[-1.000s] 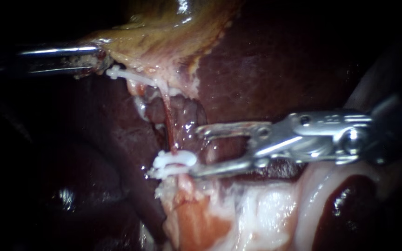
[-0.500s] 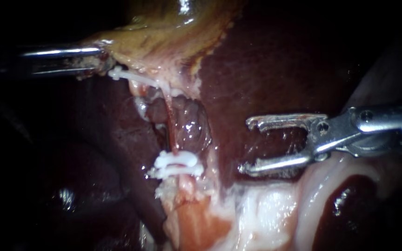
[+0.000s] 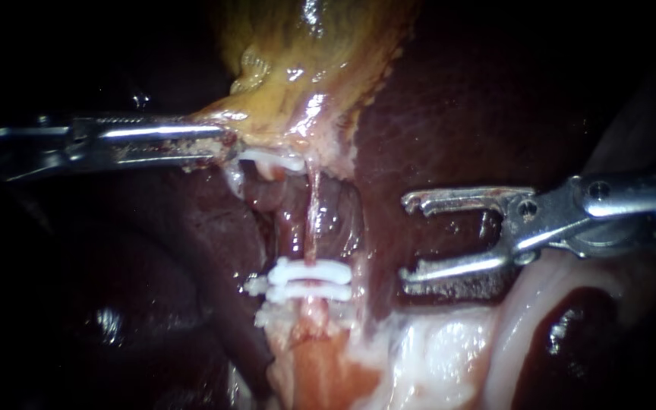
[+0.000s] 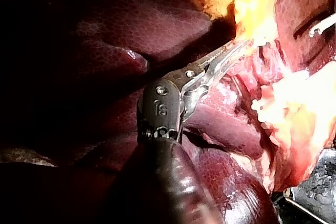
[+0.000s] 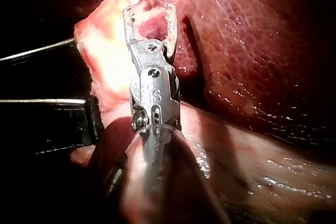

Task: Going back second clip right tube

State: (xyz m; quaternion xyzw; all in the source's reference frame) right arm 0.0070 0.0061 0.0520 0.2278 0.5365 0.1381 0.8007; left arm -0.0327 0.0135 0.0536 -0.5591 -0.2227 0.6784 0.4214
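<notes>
Two white plastic clips (image 3: 305, 271) cross the thin pink tube (image 3: 313, 220); right tool (image 3: 408, 239) gapes empty, left tool (image 3: 218, 144) grips yellow gallbladder (image 3: 305, 61).

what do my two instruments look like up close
Both are slender silver metal. The left instrument ends in long, narrow, toothed jaws on a dark riveted housing. The right instrument has shorter, fork-like jaws with hooked tips, a pinned hinge and a dark glossy shaft.
</notes>
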